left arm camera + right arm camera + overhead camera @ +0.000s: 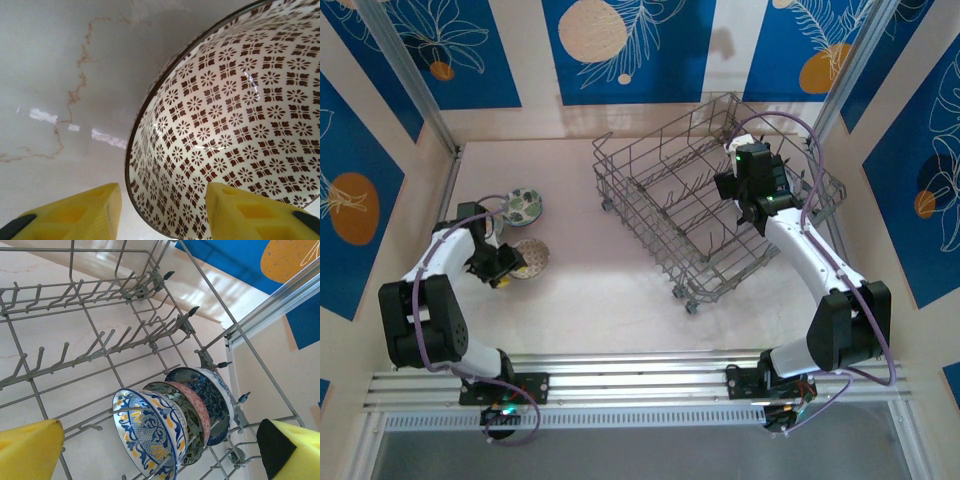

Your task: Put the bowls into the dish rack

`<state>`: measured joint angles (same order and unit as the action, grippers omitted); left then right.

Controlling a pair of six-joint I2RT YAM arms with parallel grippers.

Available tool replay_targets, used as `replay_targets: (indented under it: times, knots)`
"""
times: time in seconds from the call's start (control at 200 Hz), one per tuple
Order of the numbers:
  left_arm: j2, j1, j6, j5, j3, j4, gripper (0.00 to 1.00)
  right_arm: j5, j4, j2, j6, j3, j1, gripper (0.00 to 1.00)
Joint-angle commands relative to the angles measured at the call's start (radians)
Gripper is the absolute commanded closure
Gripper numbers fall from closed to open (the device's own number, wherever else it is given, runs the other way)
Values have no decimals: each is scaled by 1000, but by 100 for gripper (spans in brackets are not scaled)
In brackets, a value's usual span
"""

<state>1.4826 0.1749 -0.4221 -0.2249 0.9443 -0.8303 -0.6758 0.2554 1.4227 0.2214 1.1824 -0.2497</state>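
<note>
1. Now, the left gripper (165,215) straddles the brown-patterned bowl (240,125) at its rim on the table (60,75), fingers apart (not yet clamped).
2. The right gripper (160,455) hangs wide open and empty over four bowls (175,425) standing in the dish rack (650,215).

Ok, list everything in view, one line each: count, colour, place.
dish rack: one, grey wire, on the table right of centre, set at an angle.
racked bowls: four or five, hard to separate; blue-yellow, dark green, pink, blue; standing on edge in a row among the rack's tines.
brown-patterned bowl: one, white with brown floral print, on the table at left.
green bowl: one, greenish pattern, on the table just beyond it.
table: one, pale and veined.
wall panels: several, blue with leaf and orange prints, around the table.
left gripper: one, yellow fingers, open astride the brown-patterned bowl's rim.
right gripper: one, yellow fingers, open, over the rack's right side.
</note>
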Motion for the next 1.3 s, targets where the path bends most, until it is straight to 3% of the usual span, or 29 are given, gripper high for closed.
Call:
replay_targets:
  times: [0.0, 0.32, 0.445, 0.68, 0.91, 1.005, 1.171, 1.296]
  knots:
    - [23, 8, 11, 19, -6, 20, 56, 20, 5, -34, -31, -9, -8, 0]
    - [66, 6, 23, -9, -3, 30, 84, 24, 11, -27, -34, 6, -18, 0]
    - [43, 5, 22, -22, 0, 28, 90, 25, 15, -19, -30, 22, -26, 0]
    - [-23, -7, 15, -71, 20, 34, 96, 71, 96, 20, -45, 107, -47, 0]
    - [-136, -31, -41, -124, 101, 59, 100, 246, 255, 96, -123, 293, -56, 0]
    - [-175, -58, -56, -97, 185, 45, 100, 325, 332, 129, -157, 384, -72, 0]
    - [-212, -131, -61, -60, 340, 66, 100, 335, 441, 176, -158, 526, -145, 4]
    - [-193, -197, -65, -41, 466, 107, 100, 514, 508, 177, -231, 616, -151, 10]
